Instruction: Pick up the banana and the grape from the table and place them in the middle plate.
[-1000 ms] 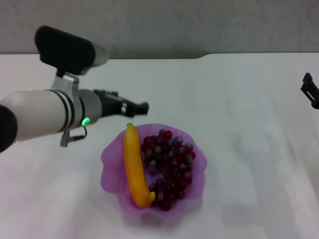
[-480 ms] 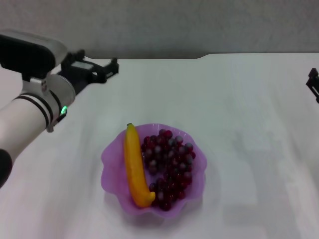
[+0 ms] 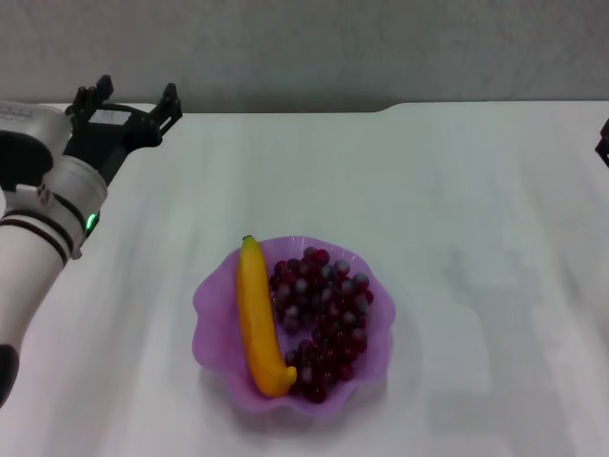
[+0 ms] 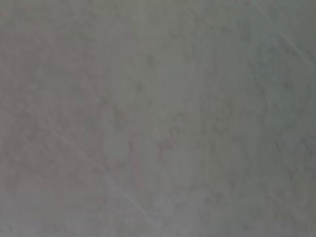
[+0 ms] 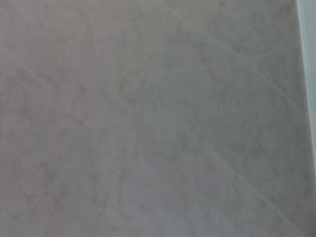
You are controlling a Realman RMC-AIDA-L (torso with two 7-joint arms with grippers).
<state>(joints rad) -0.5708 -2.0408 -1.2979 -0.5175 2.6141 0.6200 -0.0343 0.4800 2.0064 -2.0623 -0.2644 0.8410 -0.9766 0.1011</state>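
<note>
White table, grey wall behind; that's the whole scene. Both wrist cams give you only blank grey surface, so go by the head view.

Nearest you: the purple plate w/ wavy rim, sitting near the front-centre of the table. Banana lies inside it along the plate's left side, long axis running front-to-back, green stem tip at the far end. Grapes fill the right side of the plate, touching the banana near its front end. Grapes look fully inside the rim, banana's far tip just poking over.

Farther back, left: the left gripper is up by the table's rear-left corner, well apart from the plate, fingers spread and holding nothing. Plate lies to its right and toward you.

Far right edge: only a dark sliver of the right gripper shows; can't tell its finger state.

Judgement: task looks done, nothing left on the table to grab. If you did need a touch-up, left arm is the one w/ more of itself in view, and you'd want to close across the banana's short width, not along its length.
</note>
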